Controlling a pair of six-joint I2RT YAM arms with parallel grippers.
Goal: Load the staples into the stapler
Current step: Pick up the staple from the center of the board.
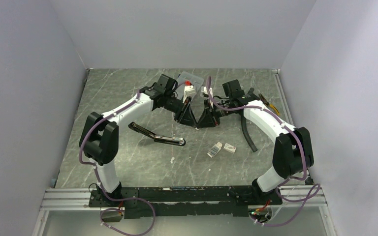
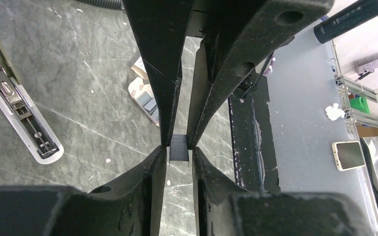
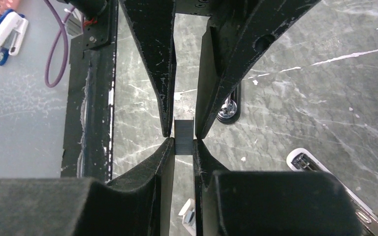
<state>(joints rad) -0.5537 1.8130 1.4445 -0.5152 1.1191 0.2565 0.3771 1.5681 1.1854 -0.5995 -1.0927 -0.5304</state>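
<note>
Above the middle of the marbled table (image 1: 128, 167), I am holding the two arms tip to tip, and the strip of staples (image 3: 184, 129) is hanging in the air between their claws. In the right wrist view, the right gripper (image 3: 183, 143) is clenching the strip, with both of its fingers pressing on the ribbed sides. In the left wrist view, the left gripper (image 2: 178, 150) is flanking the same strip very closely from the opposite side. I cannot tell whether its fingers are pinching the strip or standing just off it.

The strip is sitting upright between the four fingertips, clear of the tabletop. The stapler (image 1: 170, 141) is lying on the table to the near left of the meeting claws, well apart from them. It is swung open, and the left wrist view is showing its metal channel facing up.

To the near right of the claws, the white cardboard tray (image 1: 215, 149) is resting on the table with dark strips showing inside it. Its sleeve (image 1: 230, 147) is lying just beside it on the right. A black corrugated hose (image 1: 248, 132) is running along the table under the right arm. At the far edge, behind the two wrists, a clear compartment case (image 1: 189, 78) is sitting.
</note>
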